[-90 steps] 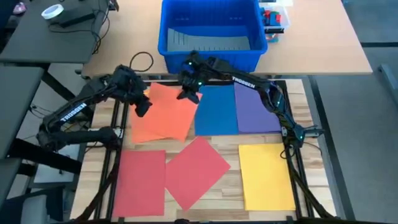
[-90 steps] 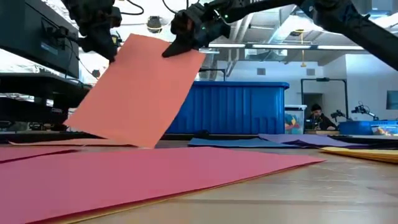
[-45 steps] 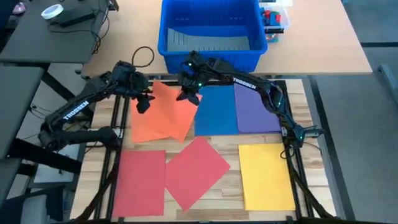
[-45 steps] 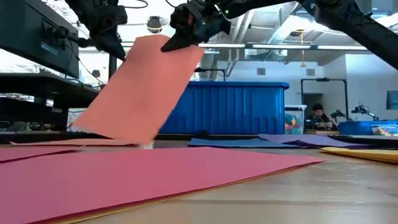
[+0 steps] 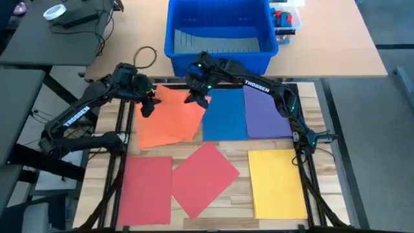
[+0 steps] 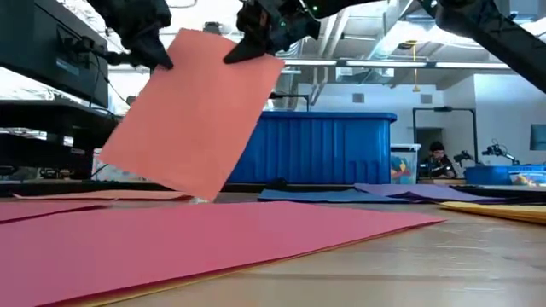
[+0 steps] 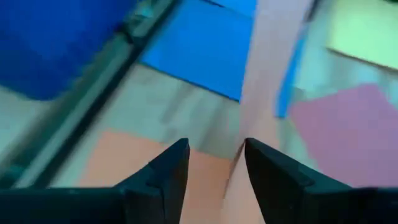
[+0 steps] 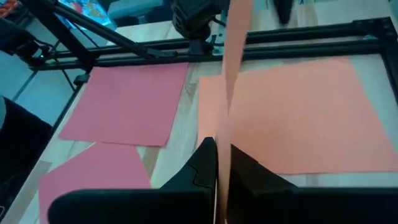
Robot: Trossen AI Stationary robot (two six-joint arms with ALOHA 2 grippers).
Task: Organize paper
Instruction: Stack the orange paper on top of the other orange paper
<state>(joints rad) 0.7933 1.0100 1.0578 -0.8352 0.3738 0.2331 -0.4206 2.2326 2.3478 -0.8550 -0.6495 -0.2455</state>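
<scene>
One orange sheet (image 6: 192, 115) hung tilted above a second orange sheet (image 5: 162, 133) lying on the table. Right gripper (image 5: 197, 97) was clamped on its top edge. Left gripper (image 5: 147, 105) was at the other top corner, jaws apart, probably not gripping. Lower evenly, square edges, then release.

The only lettering I can read is the white word "TROSSEN" printed along each of my forearms, seen from above: once on my left arm (image 5: 79, 115), left of the orange paper (image 5: 171, 120), and once on my right arm (image 5: 257, 85), beside the blue bin (image 5: 217, 55).
</scene>
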